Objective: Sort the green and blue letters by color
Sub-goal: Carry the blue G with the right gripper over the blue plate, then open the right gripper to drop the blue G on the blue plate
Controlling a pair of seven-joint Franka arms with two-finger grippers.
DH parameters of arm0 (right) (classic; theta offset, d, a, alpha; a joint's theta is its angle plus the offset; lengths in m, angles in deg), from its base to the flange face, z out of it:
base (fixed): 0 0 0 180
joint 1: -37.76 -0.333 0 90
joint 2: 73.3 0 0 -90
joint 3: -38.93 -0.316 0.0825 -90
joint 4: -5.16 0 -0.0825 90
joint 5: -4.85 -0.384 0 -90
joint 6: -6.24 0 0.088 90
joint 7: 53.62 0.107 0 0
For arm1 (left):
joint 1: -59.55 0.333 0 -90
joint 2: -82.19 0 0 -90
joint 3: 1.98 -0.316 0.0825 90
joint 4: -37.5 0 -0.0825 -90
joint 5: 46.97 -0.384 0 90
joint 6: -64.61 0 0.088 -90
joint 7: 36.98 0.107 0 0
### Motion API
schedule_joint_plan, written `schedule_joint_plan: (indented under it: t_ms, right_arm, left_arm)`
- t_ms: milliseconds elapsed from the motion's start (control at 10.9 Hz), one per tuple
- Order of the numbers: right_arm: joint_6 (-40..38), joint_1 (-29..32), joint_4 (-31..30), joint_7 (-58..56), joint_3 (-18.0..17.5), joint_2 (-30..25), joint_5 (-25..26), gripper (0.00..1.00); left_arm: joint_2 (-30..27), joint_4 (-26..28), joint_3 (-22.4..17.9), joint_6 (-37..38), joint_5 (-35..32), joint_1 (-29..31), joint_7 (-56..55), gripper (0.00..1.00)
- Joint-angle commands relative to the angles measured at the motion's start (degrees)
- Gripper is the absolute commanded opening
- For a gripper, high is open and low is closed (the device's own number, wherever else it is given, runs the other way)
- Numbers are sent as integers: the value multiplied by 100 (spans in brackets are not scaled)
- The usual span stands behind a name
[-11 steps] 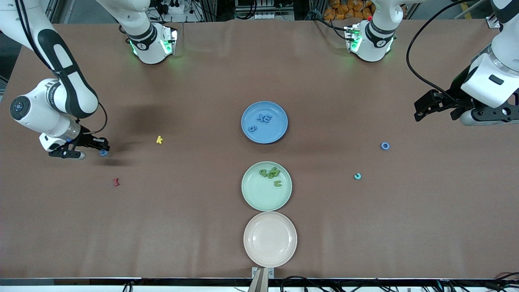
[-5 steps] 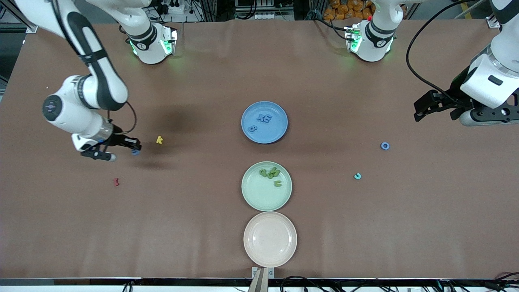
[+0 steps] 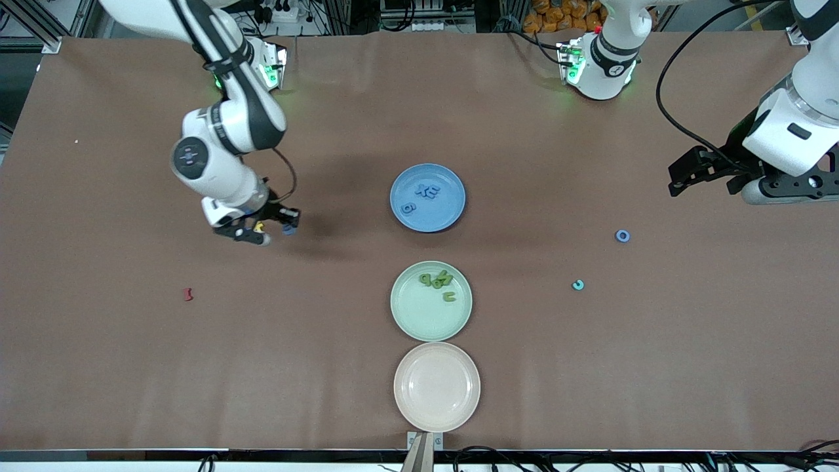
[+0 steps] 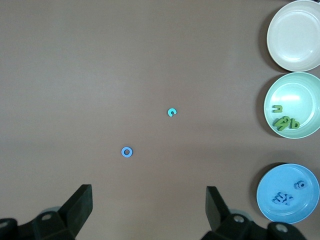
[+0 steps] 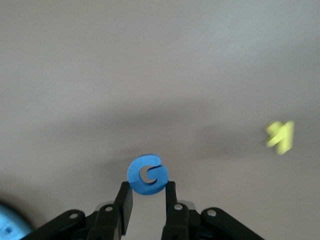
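- Table [image 3: 131,367]: brown cover, both arm bases along one edge.
- Right arm [image 3: 223,131]: reaches out over the table toward its own end.
- Left arm [image 3: 793,124]: waits raised at its own end.
- Cream plate [image 3: 409,410]: nearest the front camera, bare.
- Green plate [image 3: 409,321]: next in the row, just beside the cream one; four green letters [image 3: 438,280] lie in it.
- Blue plate [image 3: 452,213]: farthest of the three; blue letters [image 3: 427,191] lie in it.
- Left gripper [image 4: 147,210]: fingers spread wide, nothing between them.
- Right gripper [image 5: 148,196]: up in the air over the table near the yellow k [image 5: 280,136], pinching a blue G [image 5: 147,175].
- Blue o [image 3: 623,236]: on the table toward the left arm's end.
- Teal c [image 3: 577,284]: near the o, nearer the camera.
- Red letter [image 3: 188,294]: on the table toward the right arm's end.
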Motion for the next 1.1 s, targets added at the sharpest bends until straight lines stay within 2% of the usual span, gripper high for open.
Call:
schedule_joint_plan:
  t_ms: [0, 183, 457, 731, 913, 1005]
  right_arm:
    - [9, -938, 178, 812, -14, -7, -61, 18]
    - [-44, -1387, 897, 1083, -146, 440, -87, 18]
    - [-44, -2020, 1935, 1839, -164, 1230, -52, 18]
    - [17, -2565, 2263, 2612, -156, 1821, 149, 18]
    - [-35, -2733, 2673, 3498, -156, 2198, 342, 22]
    - [-44, -2768, 2763, 3850, -164, 2270, 483, 35]
  left_arm:
    - [-38, 59, 25, -43, -71, 42, 146, 100]
    - [-29, 59, 25, -52, -71, 33, 146, 100]
    - [-2, 68, 25, -52, -80, 33, 146, 100]
    - [6, 77, 25, -52, -80, 33, 146, 100]
    - [6, 59, 25, -43, -89, 33, 137, 100]
    - [6, 59, 25, -43, -89, 33, 137, 100]
